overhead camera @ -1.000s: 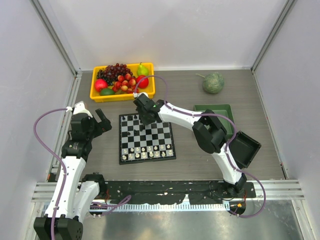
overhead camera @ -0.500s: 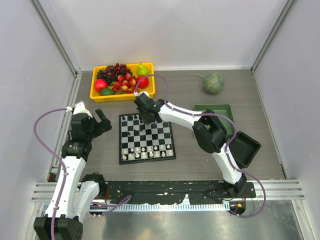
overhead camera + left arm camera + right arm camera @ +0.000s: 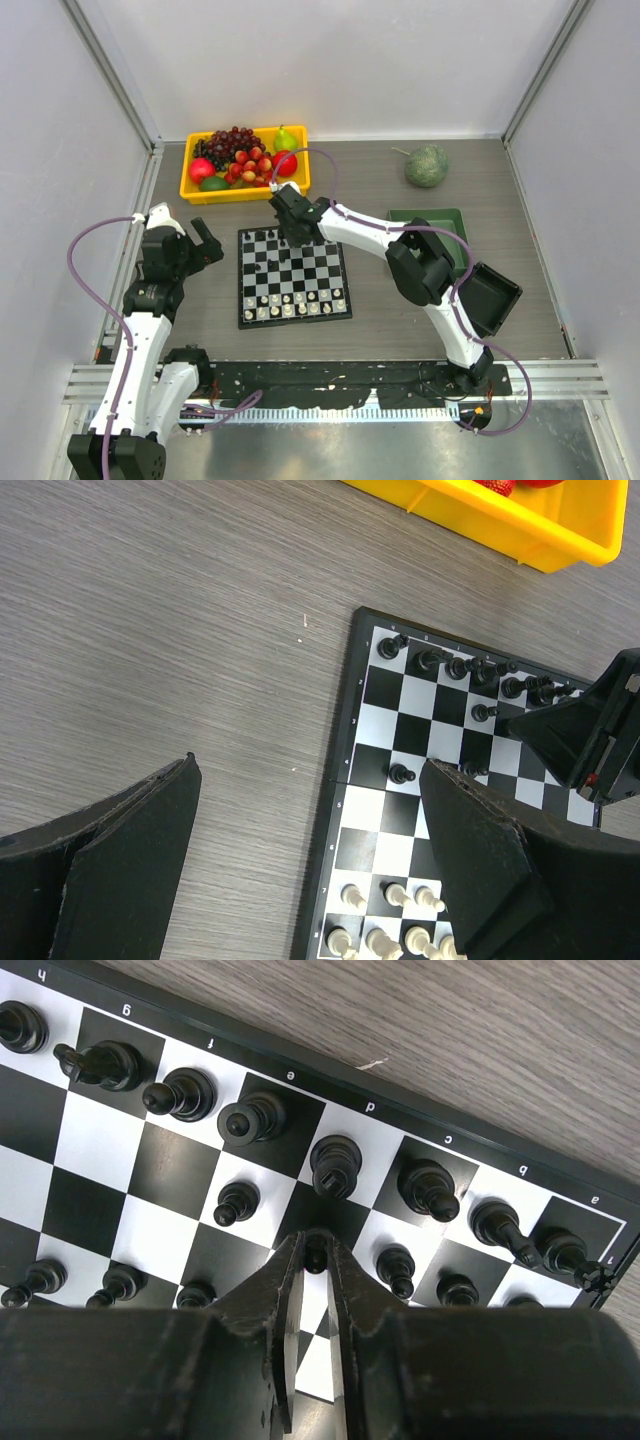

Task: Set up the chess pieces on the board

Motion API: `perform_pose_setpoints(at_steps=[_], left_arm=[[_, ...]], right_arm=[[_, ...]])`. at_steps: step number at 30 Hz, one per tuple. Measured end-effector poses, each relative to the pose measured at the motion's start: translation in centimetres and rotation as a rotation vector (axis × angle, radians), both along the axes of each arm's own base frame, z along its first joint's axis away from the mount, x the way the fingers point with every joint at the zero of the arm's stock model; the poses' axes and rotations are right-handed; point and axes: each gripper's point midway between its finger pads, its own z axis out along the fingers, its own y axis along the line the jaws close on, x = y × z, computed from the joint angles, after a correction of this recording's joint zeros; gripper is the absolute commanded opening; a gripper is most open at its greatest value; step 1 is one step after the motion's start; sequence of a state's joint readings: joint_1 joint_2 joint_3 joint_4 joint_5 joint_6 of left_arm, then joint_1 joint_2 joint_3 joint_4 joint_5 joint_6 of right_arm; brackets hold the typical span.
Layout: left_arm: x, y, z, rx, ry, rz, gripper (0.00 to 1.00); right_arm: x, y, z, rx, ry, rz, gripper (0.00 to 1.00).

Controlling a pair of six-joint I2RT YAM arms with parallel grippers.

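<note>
Top view: the board (image 3: 310, 272) lies on the table (image 3: 390, 330) between the arms. White pieces (image 3: 295, 301) fill its near rows, and the right pincer (image 3: 296, 234) hangs over the far rows, hiding its load. The left pincer (image 3: 204, 244) sits beside the board's left edge, apart from it. Left wrist view: that pincer stands wide, holding nothing. Right wrist view: the right pincer is narrow, clamped on a black pawn (image 3: 316, 1254) in the second row, just in front of the back-row pieces (image 3: 338, 1166). Whether its base touches the square cannot be told. Recommended: centre the pawn on its square, lower it straight, part the jaws only slightly, then lift vertically so the neighbouring pawns (image 3: 396, 1268) stay upright.
</note>
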State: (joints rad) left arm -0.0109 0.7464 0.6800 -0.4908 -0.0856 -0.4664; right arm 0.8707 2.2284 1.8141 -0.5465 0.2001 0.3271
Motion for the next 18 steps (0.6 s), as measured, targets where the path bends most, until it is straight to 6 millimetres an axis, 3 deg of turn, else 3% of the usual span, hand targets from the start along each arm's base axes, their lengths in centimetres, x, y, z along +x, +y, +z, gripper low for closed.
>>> perform_pose_setpoints(at_steps=[6, 11, 15, 18], left_arm=[[0.0, 0.0, 0.0, 0.0, 0.0, 0.0, 0.99], [0.0, 0.0, 0.0, 0.0, 0.0, 0.0, 0.99], [0.0, -0.1, -0.1, -0.004, 0.003, -0.007, 0.99], [0.0, -0.4, -0.2, -0.011, 0.007, -0.017, 0.99]], right_arm=[[0.0, 0.0, 0.0, 0.002, 0.001, 0.005, 0.42], [-0.4, 0.0, 0.5, 0.021, -0.001, 0.018, 0.51], [-1.2, -0.4, 2.9, 0.06, -0.016, 0.031, 0.55], [-1.6, -0.7, 6.2, 0.114, -0.055, 0.037, 0.59]])
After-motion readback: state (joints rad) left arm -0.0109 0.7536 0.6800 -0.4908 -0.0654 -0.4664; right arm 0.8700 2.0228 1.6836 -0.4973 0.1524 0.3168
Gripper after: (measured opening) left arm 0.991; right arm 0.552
